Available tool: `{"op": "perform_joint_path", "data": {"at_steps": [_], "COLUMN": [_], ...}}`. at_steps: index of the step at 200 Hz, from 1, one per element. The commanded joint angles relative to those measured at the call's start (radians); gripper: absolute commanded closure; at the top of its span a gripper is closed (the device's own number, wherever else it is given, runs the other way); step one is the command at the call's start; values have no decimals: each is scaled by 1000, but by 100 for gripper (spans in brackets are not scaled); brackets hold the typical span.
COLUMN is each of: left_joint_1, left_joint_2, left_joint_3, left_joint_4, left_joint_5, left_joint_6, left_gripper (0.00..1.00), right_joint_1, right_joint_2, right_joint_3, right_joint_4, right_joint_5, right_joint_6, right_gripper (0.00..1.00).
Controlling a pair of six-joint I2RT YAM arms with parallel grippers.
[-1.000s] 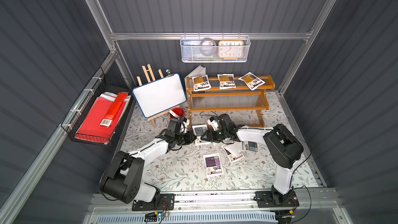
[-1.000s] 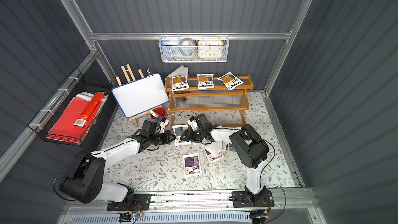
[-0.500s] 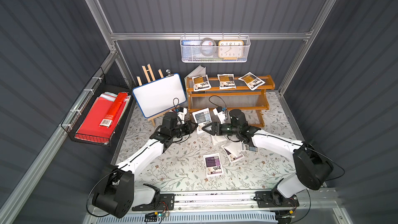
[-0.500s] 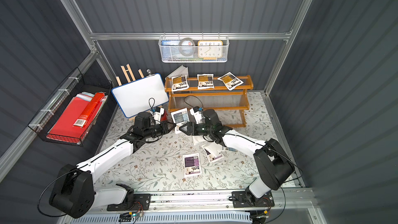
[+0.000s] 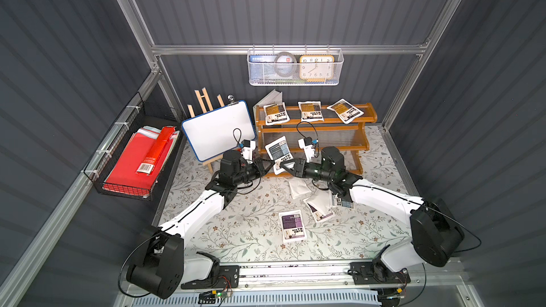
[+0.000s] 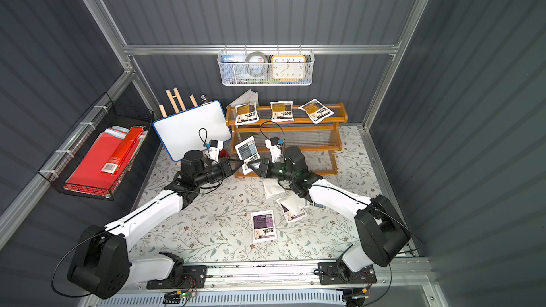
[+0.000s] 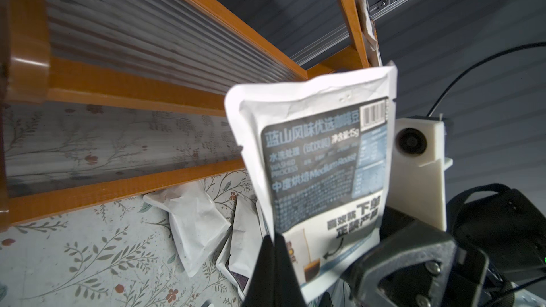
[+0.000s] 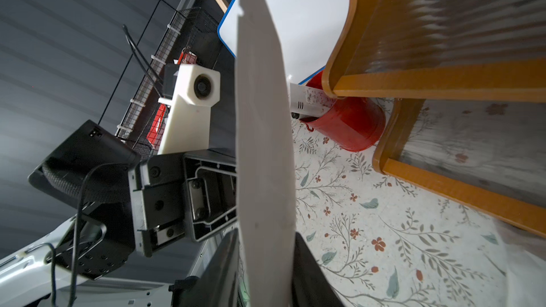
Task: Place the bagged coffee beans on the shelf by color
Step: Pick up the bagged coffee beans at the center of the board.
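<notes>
Gripping one white, blue-grey-labelled coffee pouch (image 5: 278, 151): left end effector (image 5: 269, 166); the right end effector's fingers are still open around it.

A whiteboard (image 5: 218, 131) leans on an easel (image 5: 202, 101) beside a wire basket (image 5: 127, 191) of red folders (image 5: 127, 169).

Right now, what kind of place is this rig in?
Likely a staged test cell dressed as a small shop or office corner: aluminium-framed grey panel walls, a wooden shelf of coffee pouches, and a whiteboard on an easel.
</notes>
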Motion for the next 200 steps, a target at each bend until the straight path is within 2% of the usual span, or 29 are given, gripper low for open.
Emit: {"op": "perform_joint_path", "data": {"at_steps": [1, 26, 68, 149, 200], "left_joint_1": [0, -1, -1, -2, -2], "left_joint_2": [-27, -26, -15, -13, -23], "left_joint_3": [20, -1, -9, -21, -29], "left_joint_4": [73, 135, 159, 133, 133], "left_joint_5": [26, 21, 22, 32, 40], "left_joint_6": [-48, -94, -107, -94, -94], "left_gripper": [100, 100, 100, 100, 100], "right_joint_1": [0, 1, 1, 0, 0], "right_joint_2": [4, -10, -31, -32, 18], "right_joint_3": [-22, -72, -117, -89, -76], "right_joint_4": [49, 116, 212, 249, 306], "right_joint_5": [59, 105, 158, 171, 190], "right_joint_6": [13, 55, 97, 110, 113], "right_gripper": [70, 72, 81, 70, 74]}}
